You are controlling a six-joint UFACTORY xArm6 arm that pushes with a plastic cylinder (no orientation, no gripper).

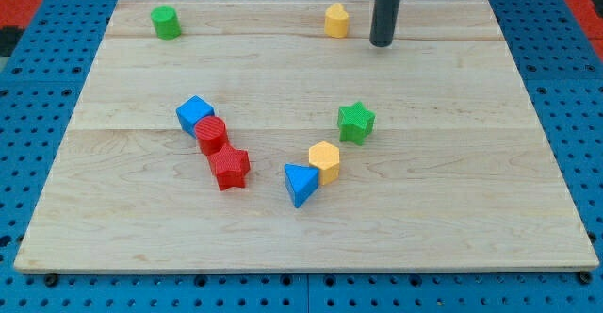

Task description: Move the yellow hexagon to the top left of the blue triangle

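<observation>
camera view, the only one. wooden tabletop [452, 209] on a blue pegboard. the rod stands at the far edge, right of centre; the tip [382, 43] rests on bare wood just right of the small yellow block [336, 20], apart from it and touching nothing.

the yellow hexagon [324, 160] sits near centre, touching the blue triangle [301, 184] at the triangle's upper right. the green star [356, 123] lies up and right of the hexagon, near but apart. to the left, a chain of three in contact: blue cube [194, 115], red cylinder [211, 135], red star [229, 168]. a green cylinder [166, 22] sits at the far left corner.

step in hand, as judged: the approach has not yet met the hexagon. the hexagon needs to go leftward, over the top of the triangle. best to bring the tip down between the green star and the hexagon, onto the hexagon's right face, then push left and slightly far so it slides clear of the triangle rather than dragging it. stop short of the red star.

gripper: none on this arm, only the rod; nothing to open or shut, nothing held.
</observation>
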